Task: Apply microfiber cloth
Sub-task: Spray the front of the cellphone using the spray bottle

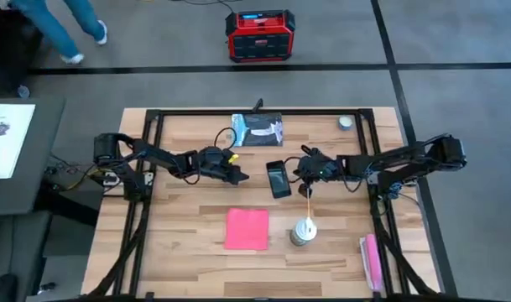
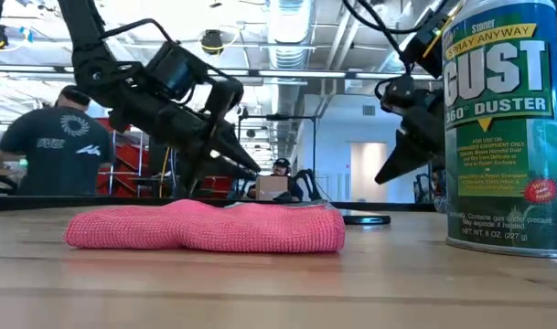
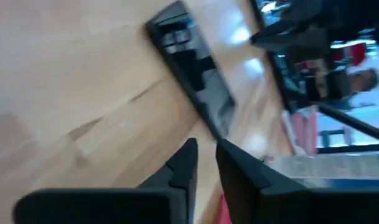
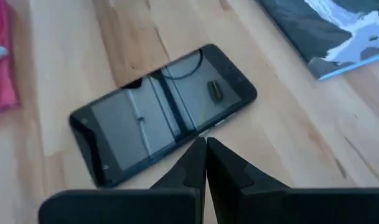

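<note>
Wooden table (image 1: 179, 252): both arms over its middle. Microfiber cloth (image 1: 247, 228) flat on table, nearer front edge than black phone (image 1: 278, 179), ungripped. Left gripper (image 1: 238, 174) clenched, empty, left of phone. Right gripper (image 1: 300, 173) clenched, empty, right of phone

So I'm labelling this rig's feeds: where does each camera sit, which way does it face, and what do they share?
High: above the table, looking straight down; both arms, left gripper and right gripper flanking the phone, cloth nearer the front.
Low: at tabletop height, looking level into the room; cloth, duster can, both arms above.
Left wrist: on the left arm, past its shut gripper to the phone.
Right wrist: on the right arm, past its shut gripper to the phone.
Shared: both wrist views show the phone.
</note>
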You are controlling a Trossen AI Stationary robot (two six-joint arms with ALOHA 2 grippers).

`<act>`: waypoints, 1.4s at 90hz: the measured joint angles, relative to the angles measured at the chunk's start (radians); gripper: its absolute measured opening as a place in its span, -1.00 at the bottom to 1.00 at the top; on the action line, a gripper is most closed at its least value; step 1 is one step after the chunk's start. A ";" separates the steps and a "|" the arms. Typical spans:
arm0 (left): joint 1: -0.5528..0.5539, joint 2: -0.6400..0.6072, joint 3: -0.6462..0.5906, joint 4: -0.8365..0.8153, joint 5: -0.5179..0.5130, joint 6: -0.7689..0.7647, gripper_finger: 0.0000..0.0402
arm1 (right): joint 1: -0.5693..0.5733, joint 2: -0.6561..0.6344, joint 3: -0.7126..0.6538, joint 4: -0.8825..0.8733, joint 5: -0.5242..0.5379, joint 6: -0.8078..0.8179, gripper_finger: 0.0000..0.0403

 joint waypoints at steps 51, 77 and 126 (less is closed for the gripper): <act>0.016 0.000 0.026 -0.098 -0.044 -0.075 -0.42 | -0.013 0.121 0.000 0.021 0.067 -0.026 -1.00; 0.009 0.000 0.026 -0.089 -0.049 -0.116 -0.42 | -0.015 0.218 0.021 0.092 0.028 -0.025 -1.00; -0.010 0.112 0.055 -0.046 -0.043 -0.213 -0.42 | 0.041 0.234 0.073 0.086 -0.023 -0.017 -1.00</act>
